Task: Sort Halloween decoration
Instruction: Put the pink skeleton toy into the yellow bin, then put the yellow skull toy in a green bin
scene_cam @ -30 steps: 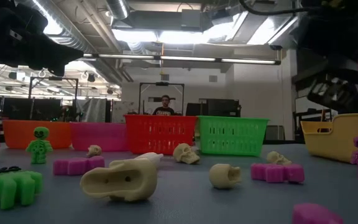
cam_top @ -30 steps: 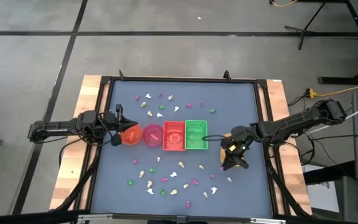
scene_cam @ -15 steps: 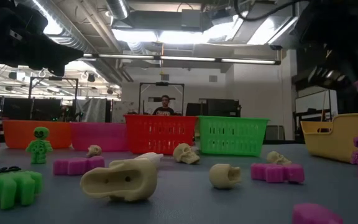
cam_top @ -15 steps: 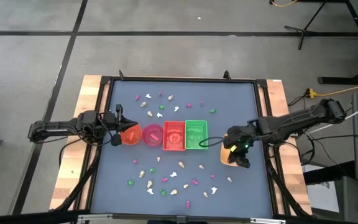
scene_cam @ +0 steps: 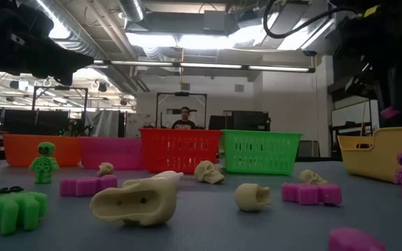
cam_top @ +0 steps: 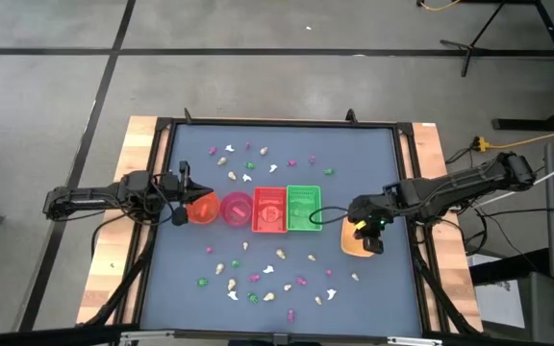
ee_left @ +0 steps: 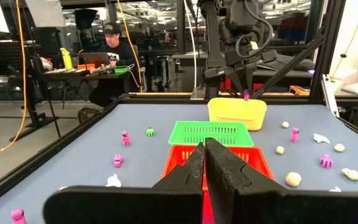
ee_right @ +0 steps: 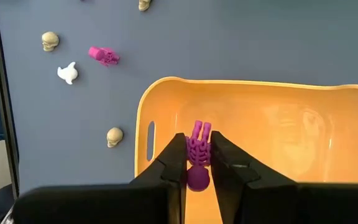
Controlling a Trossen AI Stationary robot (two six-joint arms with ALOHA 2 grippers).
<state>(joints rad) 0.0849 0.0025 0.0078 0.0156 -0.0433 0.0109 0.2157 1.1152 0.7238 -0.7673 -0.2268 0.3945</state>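
Observation:
My right gripper [cam_top: 371,236] hangs over a yellow tray [cam_top: 351,247] near the table's right side, shut on a magenta skeleton trinket [ee_right: 197,155]; the low view shows that trinket [scene_cam: 391,111] high above the table. My left gripper [cam_top: 177,198] waits shut at the left, beside the orange bowl [cam_top: 201,210]. Many tiny Halloween decorations lie loose on the table, in a far cluster [cam_top: 248,159] and a near cluster [cam_top: 258,279]: magenta, green, white and cream pieces. My right gripper pinches the skeleton's torso [ee_right: 197,149] between its two fingers, which slant steeply down from above. The head [ee_right: 197,178] sits back between the fingers and the legs [ee_right: 199,130] stick out past the fingertips. The trinket is lifted clear, over the inside of the yellow tray [ee_right: 272,137].
A row of containers stands mid-table: the orange bowl, a pink bowl [cam_top: 236,208], a red tray [cam_top: 269,209] and a green tray [cam_top: 303,208]. Skulls and a ghost lie beside the yellow tray [ee_right: 114,135]. A person sits beyond the table [scene_cam: 184,120].
My right gripper has kept about the same height and tipped from a shallow slant to point steeply down, coming over the yellow tray. The magenta skeleton has stayed between its fingers and its free end now hangs lower.

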